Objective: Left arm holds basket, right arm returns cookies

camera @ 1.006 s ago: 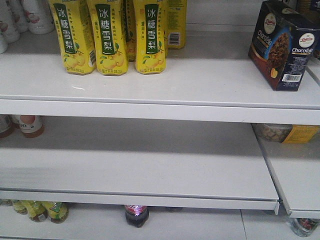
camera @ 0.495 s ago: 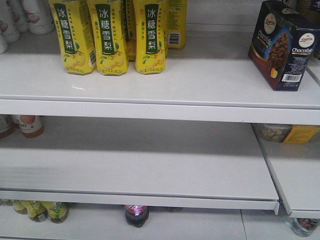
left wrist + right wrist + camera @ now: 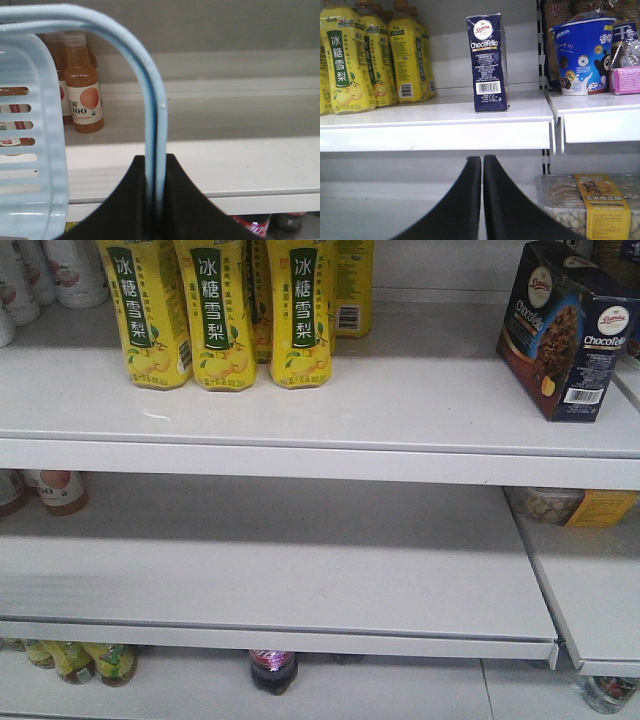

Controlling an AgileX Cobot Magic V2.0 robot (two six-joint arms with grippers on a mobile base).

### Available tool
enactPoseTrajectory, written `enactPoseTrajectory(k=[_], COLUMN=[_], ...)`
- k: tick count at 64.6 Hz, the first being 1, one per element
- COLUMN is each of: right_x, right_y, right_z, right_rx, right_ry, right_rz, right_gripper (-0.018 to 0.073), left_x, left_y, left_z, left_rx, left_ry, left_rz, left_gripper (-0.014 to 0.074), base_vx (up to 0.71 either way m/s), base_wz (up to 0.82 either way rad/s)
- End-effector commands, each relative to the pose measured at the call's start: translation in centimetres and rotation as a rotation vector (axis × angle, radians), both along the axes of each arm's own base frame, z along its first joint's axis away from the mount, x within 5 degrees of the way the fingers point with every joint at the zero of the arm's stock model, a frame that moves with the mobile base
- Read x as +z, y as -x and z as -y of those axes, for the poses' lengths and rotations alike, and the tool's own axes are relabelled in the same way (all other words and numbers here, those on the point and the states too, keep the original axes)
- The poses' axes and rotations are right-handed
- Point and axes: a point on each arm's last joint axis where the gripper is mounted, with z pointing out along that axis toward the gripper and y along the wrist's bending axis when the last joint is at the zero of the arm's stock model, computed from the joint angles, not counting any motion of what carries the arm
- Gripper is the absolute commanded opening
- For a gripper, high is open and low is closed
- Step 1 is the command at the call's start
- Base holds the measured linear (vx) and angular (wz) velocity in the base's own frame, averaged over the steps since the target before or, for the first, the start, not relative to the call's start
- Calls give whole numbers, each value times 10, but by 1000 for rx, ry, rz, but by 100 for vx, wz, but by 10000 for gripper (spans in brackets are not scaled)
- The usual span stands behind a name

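Top shelf [image 3: 400,410]: white, wide, carrying yellow drink bottles [image 3: 215,310] at far left and the cookies [image 3: 572,330] at far right. Middle shelf [image 3: 300,580] bare across most of its width in the front view.

Basket [image 3: 25,150]: light blue, slotted side filling the left of the left wrist view, its thin handle [image 3: 150,130] arching over and running down between the jaws. Left gripper [image 3: 156,200]: jaws closed on the handle, basket hanging free in front of a shelf bearing an orange drink bottle [image 3: 82,95].

Cookies: dark navy box, upright on the top shelf, near the front edge and close to the shelf's right end, barcode face turned outward. Well apart from the yellow bottles. Nothing touching the box.

Right gripper [image 3: 482,200]: below the top shelf edge, jaws pressed together with only a hairline gap, holding nothing.

Step in hand, as judged: box placed, right arm clear of it. To finish well:
- Keep the right jaws below and clear of the shelf lip; avoid brushing the box.
- Hold the left grip firm and level; prevent swing of the basket against the shelf.
- Confirm the box standing stable, base fully on the shelf.
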Motion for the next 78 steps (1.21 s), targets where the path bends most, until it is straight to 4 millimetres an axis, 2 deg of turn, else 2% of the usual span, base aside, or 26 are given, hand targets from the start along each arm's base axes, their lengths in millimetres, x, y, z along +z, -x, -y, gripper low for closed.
enactPoseTrajectory(k=[1,15,27,38,56,65,78], right_x=[9,-1,-8,-7,-3,-3,-25], right_y=[0,-1,-1,0,-1,-1,-4], right_z=[3,9,3,-2,5,6,6], right_rx=[-38,-101,-44,-8,-142,-165,-161], right_ry=[30,-19,100,210,93,119,117], right_rz=[17,-93,-152,-133,-104,-105,-91], right_gripper=[-8,-8,-8,-8,-8,-8,-8], left_x=[18,18,18,18,18,18,18], left_y=[1,1,1,1,1,1,1], left_z=[-1,-1,-1,-1,-1,-1,-1], left_rx=[7,7,7,7,7,7,7], left_ry=[-22,-22,-22,-22,-22,-22,-22], left_rz=[140,140,140,140,140,140,140], left_gripper=[-6,-6,-6,-6,-6,-6,-6], base_vx=[0,0,0,0,0,0,0], base_wz=[0,0,0,0,0,0,0])
